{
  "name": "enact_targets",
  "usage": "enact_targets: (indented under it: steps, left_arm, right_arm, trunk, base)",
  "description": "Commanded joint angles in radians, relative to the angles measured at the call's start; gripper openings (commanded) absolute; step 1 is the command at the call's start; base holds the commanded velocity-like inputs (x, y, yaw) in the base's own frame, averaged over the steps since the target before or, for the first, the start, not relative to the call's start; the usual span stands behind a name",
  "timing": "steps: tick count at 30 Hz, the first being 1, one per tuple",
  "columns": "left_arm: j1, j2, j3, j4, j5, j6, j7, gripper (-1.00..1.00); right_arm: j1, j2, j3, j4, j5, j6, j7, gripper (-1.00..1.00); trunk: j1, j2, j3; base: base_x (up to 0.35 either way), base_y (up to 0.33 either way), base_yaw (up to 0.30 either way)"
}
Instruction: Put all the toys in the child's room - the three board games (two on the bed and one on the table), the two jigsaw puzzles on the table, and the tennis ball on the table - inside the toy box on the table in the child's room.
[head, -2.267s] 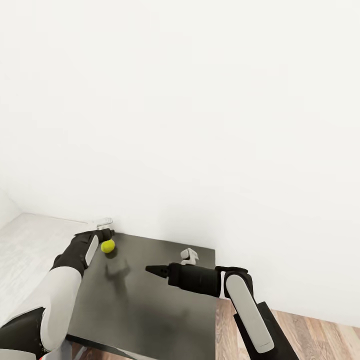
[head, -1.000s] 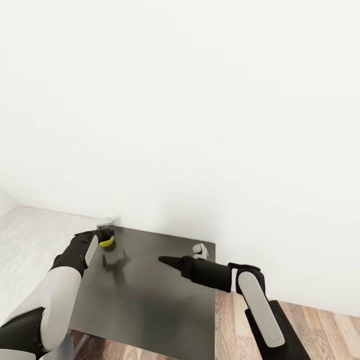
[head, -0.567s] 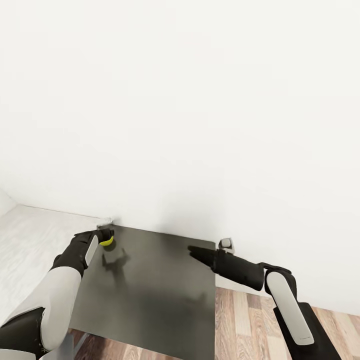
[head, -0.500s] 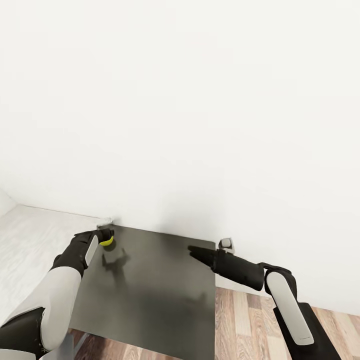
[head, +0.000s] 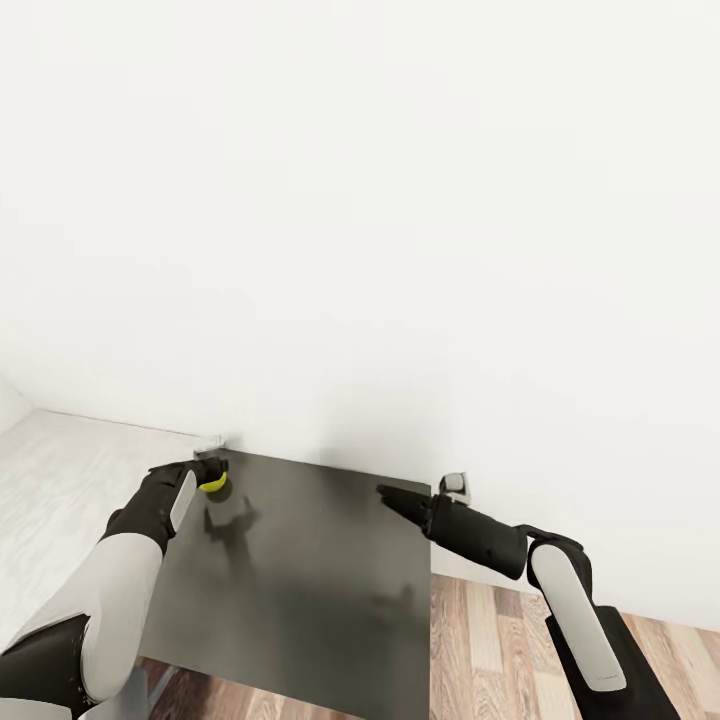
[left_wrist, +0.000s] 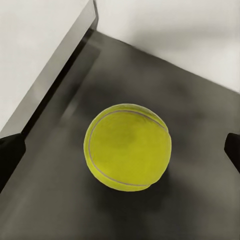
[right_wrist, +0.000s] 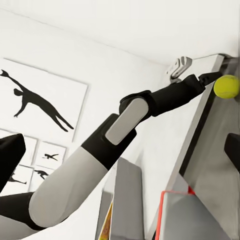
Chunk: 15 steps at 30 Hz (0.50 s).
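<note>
A yellow-green tennis ball (head: 213, 484) lies at the far left corner of the dark table (head: 300, 580). My left gripper (head: 208, 472) hangs over the ball and partly covers it. In the left wrist view the ball (left_wrist: 127, 147) rests on the table between the spread fingertips (left_wrist: 11, 156), which stand apart from it, so the gripper is open. My right gripper (head: 388, 492) hovers open near the table's far right edge with nothing in it. The right wrist view looks across at the ball (right_wrist: 226, 86) and the left arm (right_wrist: 125, 125). Board games, puzzles and toy box cannot be identified.
A white wall rises right behind the table. Wooden floor (head: 600, 620) lies to the right and a pale surface (head: 60, 470) to the left. A white fitting (head: 211, 440) sits by the far left corner. Flat box-like panels (right_wrist: 127, 200) show in the right wrist view.
My right arm has swung from the middle of the table to its far right edge. The left gripper has closed in over the ball and now holds still.
</note>
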Motion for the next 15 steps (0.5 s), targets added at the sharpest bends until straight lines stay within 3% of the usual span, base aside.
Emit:
enact_targets:
  steps: [1,15]
  left_arm:
    - [-0.001,-0.001,0.003,-0.001,-0.010,0.005,-0.003,1.00]
    - [-0.001,-0.001,0.003,-0.001,-0.010,0.005,-0.003,1.00]
  right_arm:
    - [-0.001,-0.002,0.003,0.000,0.003,-0.017,0.005,1.00]
    - [-0.001,-0.008,0.007,0.000,0.003,-0.055,0.006,1.00]
  trunk:
    - [0.001,-0.002,-0.002]
    - [0.001,-0.002,-0.010]
  base:
    - [0.006,0.000,0.000]
    - [0.043,0.000,0.000]
